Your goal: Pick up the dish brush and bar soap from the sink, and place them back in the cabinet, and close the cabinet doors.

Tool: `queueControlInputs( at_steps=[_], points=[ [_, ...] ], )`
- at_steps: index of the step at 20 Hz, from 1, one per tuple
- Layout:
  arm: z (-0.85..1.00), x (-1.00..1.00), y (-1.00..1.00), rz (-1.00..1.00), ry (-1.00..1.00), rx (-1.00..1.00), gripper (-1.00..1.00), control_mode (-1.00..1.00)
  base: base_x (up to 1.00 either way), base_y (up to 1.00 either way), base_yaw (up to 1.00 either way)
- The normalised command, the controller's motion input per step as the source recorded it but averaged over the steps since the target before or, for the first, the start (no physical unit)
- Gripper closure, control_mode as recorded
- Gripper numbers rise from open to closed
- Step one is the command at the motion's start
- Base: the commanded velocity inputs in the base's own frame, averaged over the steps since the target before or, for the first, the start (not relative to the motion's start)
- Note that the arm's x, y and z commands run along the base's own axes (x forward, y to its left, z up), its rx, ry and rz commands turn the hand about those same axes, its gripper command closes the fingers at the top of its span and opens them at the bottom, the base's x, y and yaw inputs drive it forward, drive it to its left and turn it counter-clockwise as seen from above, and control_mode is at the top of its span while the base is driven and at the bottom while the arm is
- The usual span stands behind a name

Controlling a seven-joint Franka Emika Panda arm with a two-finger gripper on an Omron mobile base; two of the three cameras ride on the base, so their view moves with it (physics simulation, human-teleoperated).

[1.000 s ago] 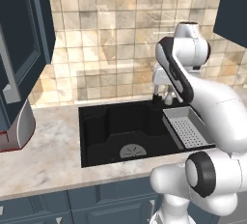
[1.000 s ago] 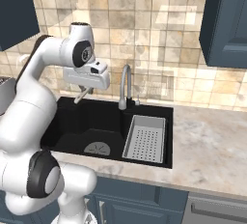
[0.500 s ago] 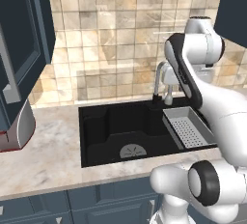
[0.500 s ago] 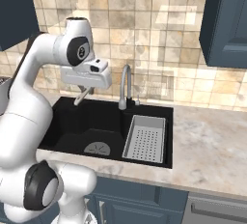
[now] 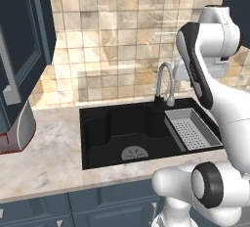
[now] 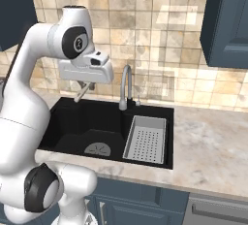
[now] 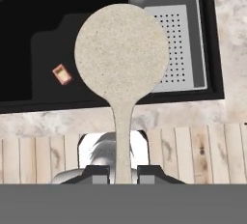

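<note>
My gripper (image 7: 123, 172) is shut on the tan handle of the dish brush (image 7: 120, 54), whose round cream head points down over the sink (image 7: 29, 20). In the right base view the hand hangs above the sink's (image 6: 72, 117) left part, and the brush handle (image 6: 81, 93) sticks out below it. The bar soap (image 7: 61, 74), a small reddish-brown block, lies on the black basin floor to the left of the brush head. A cabinet door (image 5: 19, 59) stands open at the upper left of the left base view, showing its silver bar handle.
A grey strainer tray (image 6: 145, 139) fills the sink's right side, with the curved faucet (image 6: 126, 86) behind it and the round drain (image 6: 97, 149) at the front. A red-and-silver toaster (image 5: 14, 133) stands on the counter at left. Another blue wall cabinet (image 6: 227, 20) hangs at right.
The arm's upper joints have swung up and a little to the right in the left base view. The hand and the brush have moved right there too, from in front of the faucet to beside it.
</note>
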Motion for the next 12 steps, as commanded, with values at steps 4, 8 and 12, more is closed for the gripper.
queueControlInputs(
  at_steps=[4, 8, 12],
  points=[
    [0.4, -0.26, -0.01, 0.0, 0.0, 0.0, 1.0, -1.0, 0.0, 0.0, 0.0],
    [0.34, -0.3, 0.0, 0.0, 0.0, 0.0, 1.0, -1.0, 0.0, 0.0, 0.0],
    [0.38, -0.33, 0.0, 0.0, 0.0, 0.0, 1.0, -1.0, 0.0, 0.0, 0.0]
  ],
)
